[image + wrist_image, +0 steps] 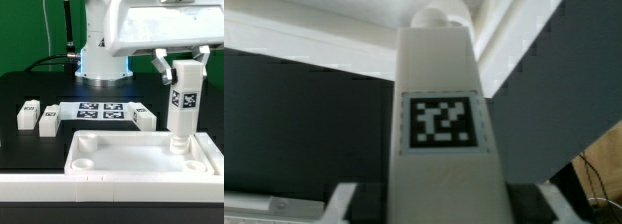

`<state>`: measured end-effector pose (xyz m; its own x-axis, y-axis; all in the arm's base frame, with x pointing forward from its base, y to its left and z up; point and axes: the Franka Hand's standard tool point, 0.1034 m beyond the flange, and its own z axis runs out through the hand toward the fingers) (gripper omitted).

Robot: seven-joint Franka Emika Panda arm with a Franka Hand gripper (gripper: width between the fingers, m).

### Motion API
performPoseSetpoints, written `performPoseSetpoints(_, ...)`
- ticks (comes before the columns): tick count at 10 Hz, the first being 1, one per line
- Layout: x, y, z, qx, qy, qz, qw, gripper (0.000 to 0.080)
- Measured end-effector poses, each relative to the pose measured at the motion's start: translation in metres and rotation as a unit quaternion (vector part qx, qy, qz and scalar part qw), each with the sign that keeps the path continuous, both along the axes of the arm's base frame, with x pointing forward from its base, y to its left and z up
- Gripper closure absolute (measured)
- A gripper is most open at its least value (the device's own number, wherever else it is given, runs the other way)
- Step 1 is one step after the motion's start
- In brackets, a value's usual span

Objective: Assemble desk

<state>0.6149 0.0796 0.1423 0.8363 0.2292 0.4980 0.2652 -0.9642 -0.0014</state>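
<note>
Plainly the gripper [182, 66] is clamped on the upper end of one desk leg [183, 108]. It holds the leg upright, tag [443, 123] facing out, with the foot at the round corner socket [178, 144] at two o'clock on the desk top [110, 165]. That vertical hold probably suits a straight press into the socket; whether the foot is seated, I cannot tell. A second leg [27, 115] and a third leg [48, 121] lie at nine o'clock in the exterior view. A fourth leg [145, 118] lies near the marker board [100, 110], out of the way.
</note>
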Motion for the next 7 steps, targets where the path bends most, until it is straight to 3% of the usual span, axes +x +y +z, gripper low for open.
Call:
performPoseSetpoints(5,-0.0007,-0.0006,-0.0047,0.0,0.005,0.001,1.0,0.0509)
performPoseSetpoints(7,0.0087,0.0059,-0.0038,0.004,0.015,0.013,1.0,0.0509)
